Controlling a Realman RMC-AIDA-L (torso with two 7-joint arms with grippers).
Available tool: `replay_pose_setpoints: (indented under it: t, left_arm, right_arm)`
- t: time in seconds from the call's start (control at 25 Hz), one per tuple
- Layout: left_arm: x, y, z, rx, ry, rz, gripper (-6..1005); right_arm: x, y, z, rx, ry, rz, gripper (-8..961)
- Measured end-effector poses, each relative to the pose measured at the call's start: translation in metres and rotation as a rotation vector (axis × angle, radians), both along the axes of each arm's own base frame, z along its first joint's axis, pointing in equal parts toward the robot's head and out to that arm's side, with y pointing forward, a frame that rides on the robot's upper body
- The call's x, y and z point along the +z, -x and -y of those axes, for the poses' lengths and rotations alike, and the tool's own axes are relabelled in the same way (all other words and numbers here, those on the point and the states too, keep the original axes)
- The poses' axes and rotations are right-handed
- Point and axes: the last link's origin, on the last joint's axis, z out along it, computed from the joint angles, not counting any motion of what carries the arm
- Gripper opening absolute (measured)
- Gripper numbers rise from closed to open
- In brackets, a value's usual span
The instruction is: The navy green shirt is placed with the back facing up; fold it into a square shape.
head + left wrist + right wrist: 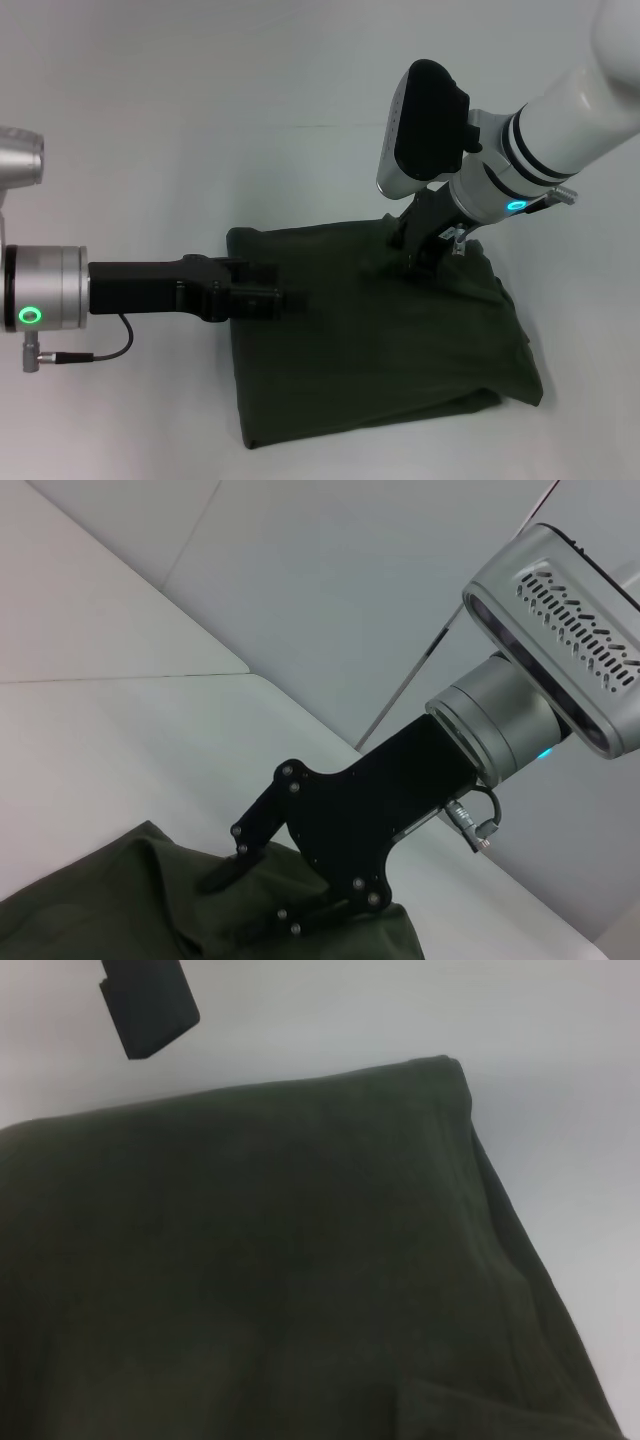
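**Shirt folded to a rough square, grippers at its left and far edges**

The navy green shirt [380, 340] lies on the white table [200, 120] in front of the robot, already doubled over into a thick, roughly four-sided bundle. No lettering shows on the upper face; only plain dark olive cloth is visible. The bundle is close to square, so it has no strong long axis; its sides sit slightly turned against the table's edges, with the far edge running from the left up toward the right and the near-left corner reaching almost to the bottom of the head view. Along the right side, layered edges of cloth stick out a little beyond one another, and the near-right corner bulges outward.

The left gripper [290, 298] reaches in level from the left, its black fingers lying low over the shirt's left margin, just inside the far-left corner. Its jaws are wide open, with no fabric held between them.

The right gripper [420, 255] comes down steeply from the upper right onto the far edge of the shirt, near the far-right corner. In the left wrist view the same gripper [262, 900] has its fingers [228, 872] spread apart, the tips touching or pressing into the cloth [110, 900] without closing on it.

The right wrist view shows the shirt's folded top face [280, 1260] and one corner.
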Motion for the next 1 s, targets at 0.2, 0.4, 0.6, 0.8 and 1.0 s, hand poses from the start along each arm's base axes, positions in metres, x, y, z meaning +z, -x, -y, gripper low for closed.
replay_pose_setpoints:
  t: [0.2, 0.4, 0.6, 0.8, 1.0]
  left_arm:
    - [0.0, 0.0, 0.0, 0.0, -0.002, 0.001, 905]
    - [0.0, 0.0, 0.0, -0.003, -0.003, 0.002, 905]
    - [0.001, 0.0, 0.0, -0.004, -0.004, 0.003, 905]
    - [0.001, -0.001, 0.0, -0.01, -0.003, 0.005, 906]
    - [0.001, -0.003, -0.001, -0.017, -0.003, 0.005, 906]
  right_arm:
    - [0.001, -0.002, 0.0, -0.008, -0.004, -0.007, 323]
    - [0.004, -0.004, 0.003, -0.019, 0.017, -0.023, 184]
    - [0.008, -0.006, 0.003, -0.042, 0.01, -0.05, 32]
    - [0.038, -0.007, -0.004, -0.11, -0.065, -0.156, 14]
    - [0.068, -0.031, -0.009, -0.253, -0.176, -0.211, 20]
